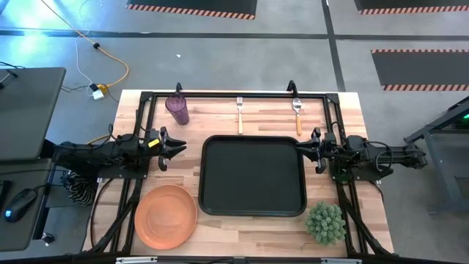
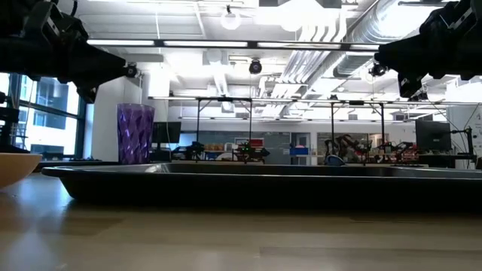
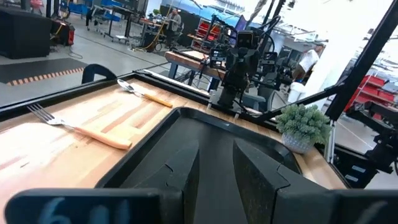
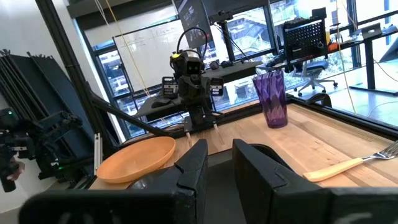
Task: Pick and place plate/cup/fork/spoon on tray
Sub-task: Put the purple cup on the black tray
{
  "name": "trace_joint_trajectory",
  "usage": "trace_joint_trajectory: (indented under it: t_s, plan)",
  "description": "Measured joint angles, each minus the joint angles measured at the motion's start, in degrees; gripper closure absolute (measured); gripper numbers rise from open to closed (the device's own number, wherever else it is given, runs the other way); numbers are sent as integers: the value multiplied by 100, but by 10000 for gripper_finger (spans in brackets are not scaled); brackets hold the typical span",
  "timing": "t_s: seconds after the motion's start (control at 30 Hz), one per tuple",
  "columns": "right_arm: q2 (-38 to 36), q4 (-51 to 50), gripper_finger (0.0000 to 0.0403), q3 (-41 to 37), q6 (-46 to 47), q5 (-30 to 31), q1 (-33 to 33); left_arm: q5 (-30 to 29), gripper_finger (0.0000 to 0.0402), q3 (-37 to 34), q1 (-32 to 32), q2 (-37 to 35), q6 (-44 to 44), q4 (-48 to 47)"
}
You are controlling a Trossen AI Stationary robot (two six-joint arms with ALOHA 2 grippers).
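The black tray (image 1: 253, 176) lies at the table's middle. The orange plate (image 1: 166, 215) lies flat near the front left, beside the tray. The purple cup (image 1: 177, 108) stands upright at the far left. The fork (image 1: 239, 115) and the spoon (image 1: 297, 116) lie on the wood beyond the tray's far rim, heads toward the far edge. My left gripper (image 1: 172, 149) hovers open and empty at the tray's left rim; its own view (image 3: 216, 146) looks across the tray. My right gripper (image 1: 308, 150) hovers open and empty at the tray's right rim (image 4: 219, 149).
A small potted plant (image 1: 325, 223) stands at the front right, beside the tray's near right corner. A black frame (image 1: 234, 94) runs along the table's far edge and sides. In the low view the tray's wall (image 2: 256, 184) spans the table, with the cup (image 2: 135, 134) behind it.
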Motion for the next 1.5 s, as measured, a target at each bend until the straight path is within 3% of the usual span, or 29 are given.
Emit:
trace_joint_trajectory:
  t_s: [0.4,1.27,1.5]
  plan:
    - [0,0,336,-2,0,-2,0,-120,314,0,-1,-1,-896,102]
    - [0,74,336,0,646,316,-2,-428,314,0,2,0,-892,468]
    - [-2,326,336,0,955,1047,-2,-703,314,47,2,-2,-536,1380]
